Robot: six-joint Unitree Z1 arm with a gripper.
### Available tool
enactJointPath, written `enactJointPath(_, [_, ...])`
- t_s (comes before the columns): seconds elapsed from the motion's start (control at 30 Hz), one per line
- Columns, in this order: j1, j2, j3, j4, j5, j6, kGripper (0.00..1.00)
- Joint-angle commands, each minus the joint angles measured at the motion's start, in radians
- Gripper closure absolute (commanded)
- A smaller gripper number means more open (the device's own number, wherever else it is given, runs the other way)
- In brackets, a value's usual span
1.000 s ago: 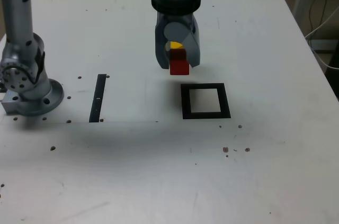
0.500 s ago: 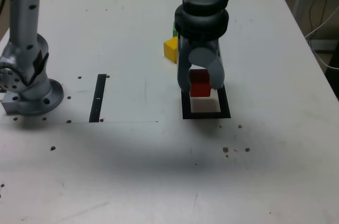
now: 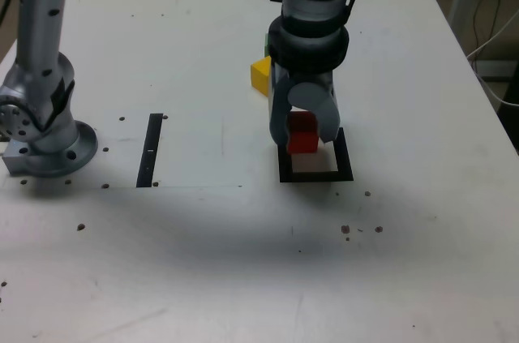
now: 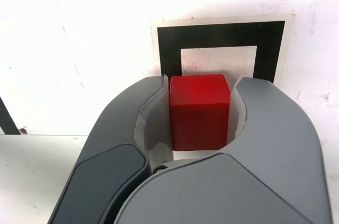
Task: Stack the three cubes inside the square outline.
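So up close in the wrist view the gripper (image 4: 200, 113) has its jaws clamped on the red cube (image 4: 199, 113), one on each side of it, and the cube sits over the thick black square outline (image 4: 220, 35) with its white middle. Past that, going by the exterior view, there's the yellow cube (image 3: 260, 75) on the white worktop (image 3: 195, 35), left of the arm and partly hidden by it, with just a sliver of the green cube (image 3: 267, 45) peeking out behind, also mostly blocked by the arm (image 3: 310, 39).

Prob. a robotics lab: arm (image 3: 312, 27), taped-type markings (image 3: 345, 156) on white tabletop (image 3: 186, 262).
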Motion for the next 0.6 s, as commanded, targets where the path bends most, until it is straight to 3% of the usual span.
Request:
enactJointPath(0.0, [0.001,0.011,-0.008,-0.003,-0.009,0.011,0.78])
enactJointPath(0.3, [0.001,0.041,-0.022,-0.010,-0.027,0.035,0.75])
enactJointPath(0.47, [0.005,0.047,-0.021,-0.018,-0.031,0.046,0.65])
enactJointPath(0.57, [0.008,0.047,-0.018,-0.020,-0.031,0.052,0.53])
